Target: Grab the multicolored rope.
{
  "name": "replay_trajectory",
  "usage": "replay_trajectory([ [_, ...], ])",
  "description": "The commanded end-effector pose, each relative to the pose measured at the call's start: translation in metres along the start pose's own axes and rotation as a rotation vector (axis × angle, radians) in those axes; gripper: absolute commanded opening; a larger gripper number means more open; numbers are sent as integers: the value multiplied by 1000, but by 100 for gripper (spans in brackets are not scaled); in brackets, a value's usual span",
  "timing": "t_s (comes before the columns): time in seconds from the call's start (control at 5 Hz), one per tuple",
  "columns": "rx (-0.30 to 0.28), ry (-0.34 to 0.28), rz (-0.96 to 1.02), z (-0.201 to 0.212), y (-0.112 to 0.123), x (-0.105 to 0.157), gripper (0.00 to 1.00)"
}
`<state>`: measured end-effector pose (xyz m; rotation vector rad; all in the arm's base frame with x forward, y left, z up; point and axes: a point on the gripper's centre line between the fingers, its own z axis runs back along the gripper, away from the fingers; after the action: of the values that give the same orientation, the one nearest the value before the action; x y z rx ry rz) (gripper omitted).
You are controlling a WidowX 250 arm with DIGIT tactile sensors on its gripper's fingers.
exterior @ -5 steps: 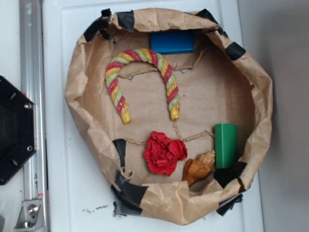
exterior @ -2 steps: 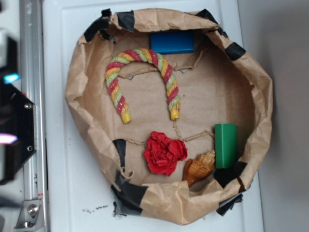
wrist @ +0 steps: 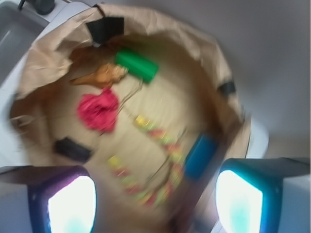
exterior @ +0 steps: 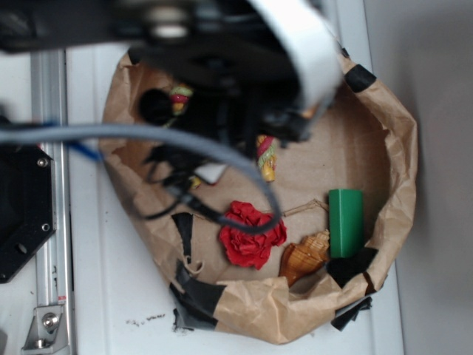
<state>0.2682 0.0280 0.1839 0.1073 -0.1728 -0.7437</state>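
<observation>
The multicolored rope (wrist: pixel 148 162) lies on the floor of the brown paper basin (exterior: pixel 392 126), which I take as my landmark; also inside it are the red fabric flower (exterior: pixel 251 235), the seashell (exterior: pixel 304 256), the green block (exterior: pixel 345 222) and, in my wrist view only, the blue block (wrist: pixel 200 156). The wrist view is blurred but shows the whole arch of rope lying free below the gripper (wrist: pixel 155 204), whose lit fingers (wrist: pixel 72 204) stand wide apart, holding nothing. In my exterior view the arm hides most of the rope, leaving one yellow-capped end showing. A second ago the arm was out of view; it has now swung in above the basin's far half.
</observation>
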Motion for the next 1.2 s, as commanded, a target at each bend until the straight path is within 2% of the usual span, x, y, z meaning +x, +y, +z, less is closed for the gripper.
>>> replay_trajectory([
  [0.0, -64, -9, -333, -57, -39, 9, 100],
  [0.2, -100, 10, -461, -92, -45, 1, 100],
  [0.4, -95, 24, -640, -96, -32, 0, 100],
  [0.6, -12, 51, -740, -109, -19, -3, 100],
  [0.8, -36, 36, -788, -127, -3, -5, 100],
  [1.0, -29, 13, -779, -138, -10, -9, 100],
])
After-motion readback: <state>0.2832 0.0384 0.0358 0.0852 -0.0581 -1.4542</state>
